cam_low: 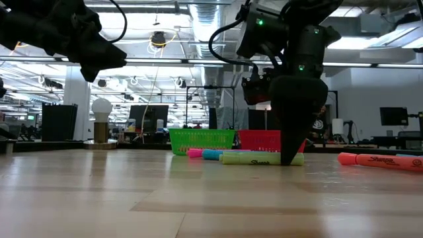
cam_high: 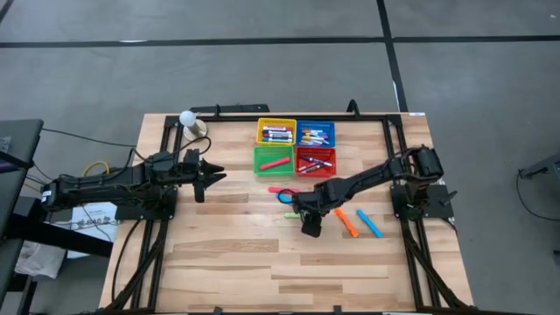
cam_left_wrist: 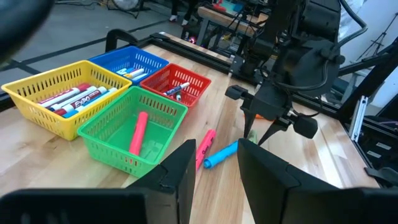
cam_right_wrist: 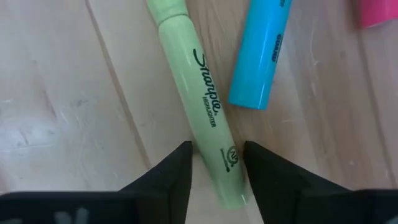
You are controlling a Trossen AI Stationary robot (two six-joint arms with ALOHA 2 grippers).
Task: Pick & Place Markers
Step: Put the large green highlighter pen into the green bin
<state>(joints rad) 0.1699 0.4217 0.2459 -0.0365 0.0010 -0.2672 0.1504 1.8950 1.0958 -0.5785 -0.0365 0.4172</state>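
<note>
Right wrist view: green marker [cam_right_wrist: 208, 118] lies between the right tool's [cam_right_wrist: 217, 171] fingers.

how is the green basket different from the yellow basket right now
The green basket holds a single pink marker; the yellow basket holds several markers, white-bodied with coloured caps. In the high view the green basket sits in the row nearer the arms, the yellow basket directly behind it in the far row. Both are small square mesh baskets, touching side by side on the wooden table.
</note>
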